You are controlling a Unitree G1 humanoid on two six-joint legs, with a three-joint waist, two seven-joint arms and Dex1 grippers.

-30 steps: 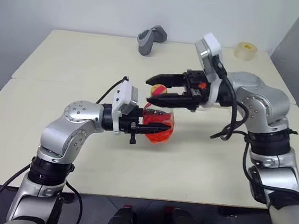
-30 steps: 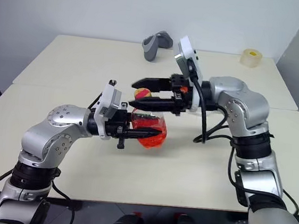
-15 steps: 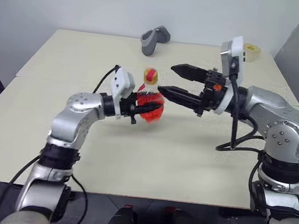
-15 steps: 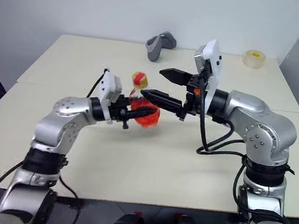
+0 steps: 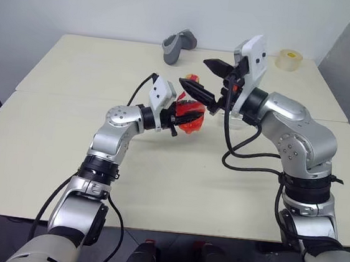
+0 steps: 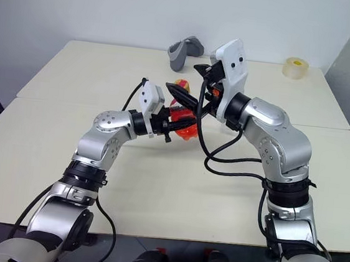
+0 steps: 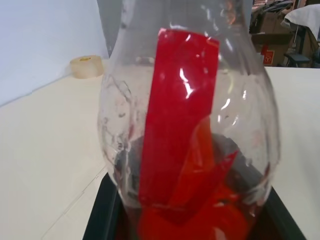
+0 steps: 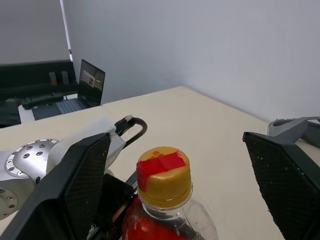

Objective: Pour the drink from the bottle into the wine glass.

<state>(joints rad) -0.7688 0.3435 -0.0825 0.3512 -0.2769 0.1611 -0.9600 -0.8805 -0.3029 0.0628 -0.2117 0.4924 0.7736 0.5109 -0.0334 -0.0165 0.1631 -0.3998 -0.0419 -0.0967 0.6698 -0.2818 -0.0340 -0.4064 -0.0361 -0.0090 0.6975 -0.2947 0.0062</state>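
Right wrist view: bottle (image 8: 164, 200) cap between spread right gripper (image 8: 182, 165) fingers (untouched)
Left gripper (image 5: 186, 114): clamps bottle, table's 12 o'clock

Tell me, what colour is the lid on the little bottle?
The cap is yellow with a red strip across its top. The right wrist view shows it best.

You had no readable text in any view. The bottle (image 8: 165, 200) carried a plain red label band (image 7: 177, 120) with no lettering I could make out, and the red patch on its cap (image 8: 161, 165) was blank too. The laptop screen (image 8: 92, 79) at about 10 o'clock from the cap in the right wrist view showed content too small to read. The tape roll (image 5: 287, 59) on the table's far corner had no legible marking.
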